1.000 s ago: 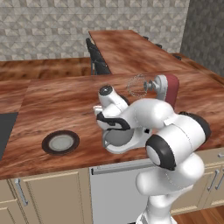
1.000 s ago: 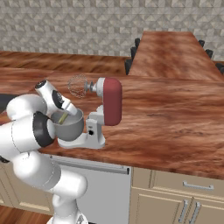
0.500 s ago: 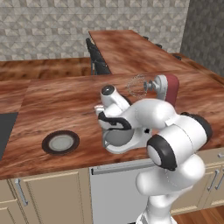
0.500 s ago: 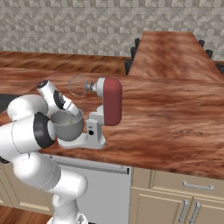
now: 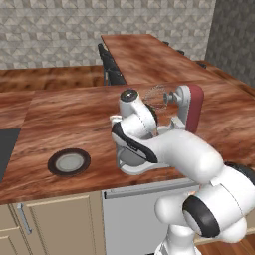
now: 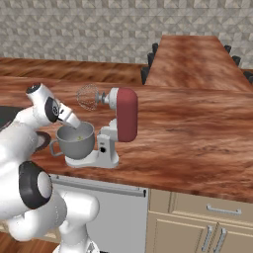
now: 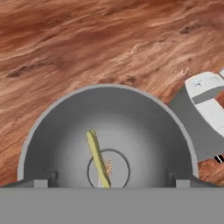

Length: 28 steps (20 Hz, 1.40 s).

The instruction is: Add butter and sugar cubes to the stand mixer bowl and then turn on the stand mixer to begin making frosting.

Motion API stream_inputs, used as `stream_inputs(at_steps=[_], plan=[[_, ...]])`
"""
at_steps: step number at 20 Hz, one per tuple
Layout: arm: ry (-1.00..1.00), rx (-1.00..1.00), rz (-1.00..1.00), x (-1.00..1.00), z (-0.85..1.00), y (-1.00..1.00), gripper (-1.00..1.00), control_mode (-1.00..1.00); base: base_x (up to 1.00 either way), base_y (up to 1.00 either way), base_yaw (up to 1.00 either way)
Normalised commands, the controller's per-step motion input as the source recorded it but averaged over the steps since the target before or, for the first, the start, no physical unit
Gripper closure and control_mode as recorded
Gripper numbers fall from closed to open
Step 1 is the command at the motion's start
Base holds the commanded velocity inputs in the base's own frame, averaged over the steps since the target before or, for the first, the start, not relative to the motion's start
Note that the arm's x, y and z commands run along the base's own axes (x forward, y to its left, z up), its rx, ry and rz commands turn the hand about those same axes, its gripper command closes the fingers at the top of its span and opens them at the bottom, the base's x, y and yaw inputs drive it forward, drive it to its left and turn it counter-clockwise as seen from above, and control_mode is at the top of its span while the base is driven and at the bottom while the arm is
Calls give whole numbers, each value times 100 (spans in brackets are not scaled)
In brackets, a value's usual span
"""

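Note:
The grey stand mixer bowl [image 7: 65, 131] sits on the mixer's pale base, its handle toward the counter's front. A slim yellow butter stick [image 7: 97, 157] lies loose on the bowl's bottom, and nothing grips it. My gripper [image 7: 111, 183] hangs just above the rim, open, with one fingertip [image 7: 41, 181] on each side. From the right, the gripper [image 6: 74, 124] points down into the bowl [image 6: 76, 142]. The stand mixer [image 6: 123, 118] has its red head tilted up, and the wire whisk [image 6: 89, 97] is clear of the bowl. The sugar cubes lie in the bowl beside the butter.
A dark round plate with a grey centre [image 5: 68, 162] lies on the wooden counter left of the bowl. A black cooktop corner [image 5: 6, 149] shows at the far left. Dark chairs [image 5: 112, 69] stand behind the counter. The counter's front edge runs just below the bowl.
The jaws have opened over the bowl, and the butter now lies free inside it. The arm has clearly shifted.

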Motion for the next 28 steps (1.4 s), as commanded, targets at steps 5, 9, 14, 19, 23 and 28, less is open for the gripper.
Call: stream_inputs(at_steps=[5,9,14,19,23,28], plan=[[0,7,2,-59,100,11,-100,-100,0,0,0],[0,9,0,-52,100,-38,-100,-100,0,0,0],[0,14,-1,-10,79,-95,-100,-100,0,0,0],[0,21,-1,0,46,-100,-100,-100,0,0,0],[0,21,0,0,24,-100,-100,-100,0,0,0],[-6,19,3,2,2,-96,-100,-100,0,0,0]])
